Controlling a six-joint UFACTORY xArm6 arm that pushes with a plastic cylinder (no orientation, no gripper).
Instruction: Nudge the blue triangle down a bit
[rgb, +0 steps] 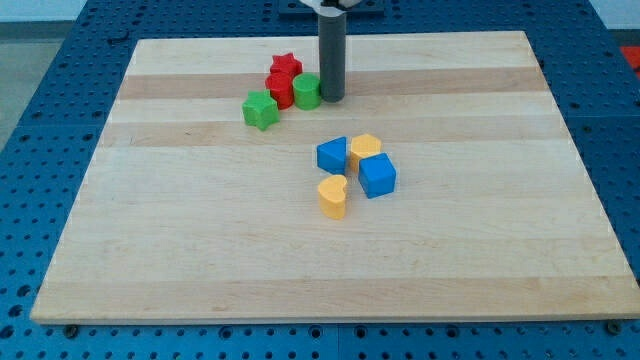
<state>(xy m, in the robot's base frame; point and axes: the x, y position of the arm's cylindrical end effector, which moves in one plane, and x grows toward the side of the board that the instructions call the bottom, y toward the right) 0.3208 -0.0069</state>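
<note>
The blue triangle (332, 155) lies near the board's middle, touching a yellow block (365, 148) on its right. A blue cube (377, 175) sits just below and right of that yellow block. A yellow heart-shaped block (333, 196) lies below the blue triangle. My tip (332, 98) stands at the view's top, well above the blue triangle, touching the right side of a green round block (307, 91).
A red star (285, 67), a red block (281, 88) and a green star (260, 109) cluster left of my tip. The wooden board (200, 250) lies on a blue perforated table (40, 60).
</note>
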